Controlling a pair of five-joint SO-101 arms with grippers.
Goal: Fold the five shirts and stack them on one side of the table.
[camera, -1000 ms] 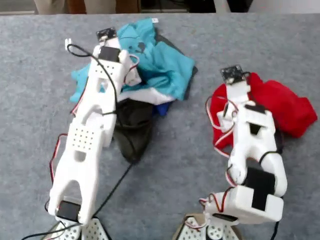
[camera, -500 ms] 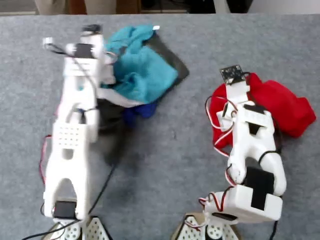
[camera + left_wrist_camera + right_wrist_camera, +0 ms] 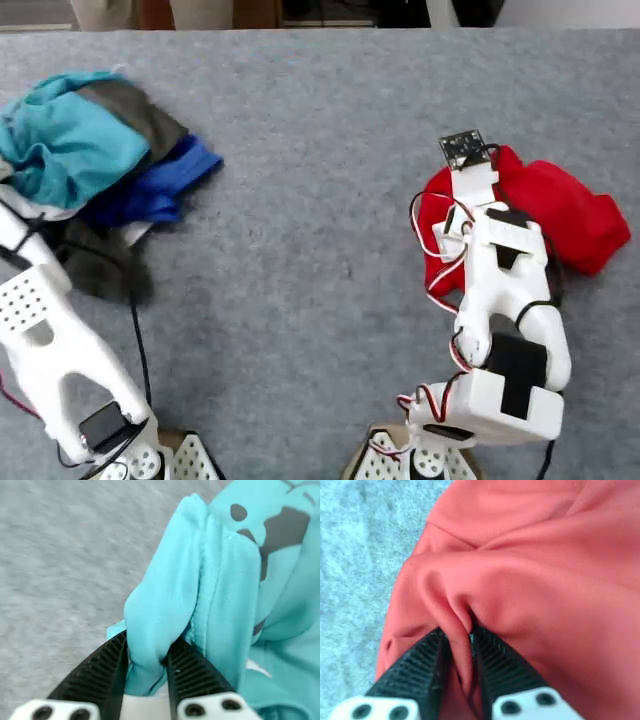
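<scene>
Lighting: bright, even and diffuse from above, with soft, faint shadows on the grey table [image 3: 330,250] close around the right arm [image 3: 505,300] and the shirt heap [image 3: 100,170] at far left, and deeper shade in the creases of the red shirt [image 3: 530,580] and the teal shirt [image 3: 225,580].

**Buried Folds, Cropped Edges**

From above, the left arm [image 3: 45,340] is cut by the frame edge short of its jaws. The pile there is cropped too, and the teal shirt [image 3: 70,150] buries much of the dark shirt [image 3: 135,115] and blue shirt [image 3: 160,190]. The right arm [image 3: 505,280] covers the red shirt [image 3: 565,215] around its jaws. Beyond the left jaws the counter [image 3: 50,555] blurs.
</scene>
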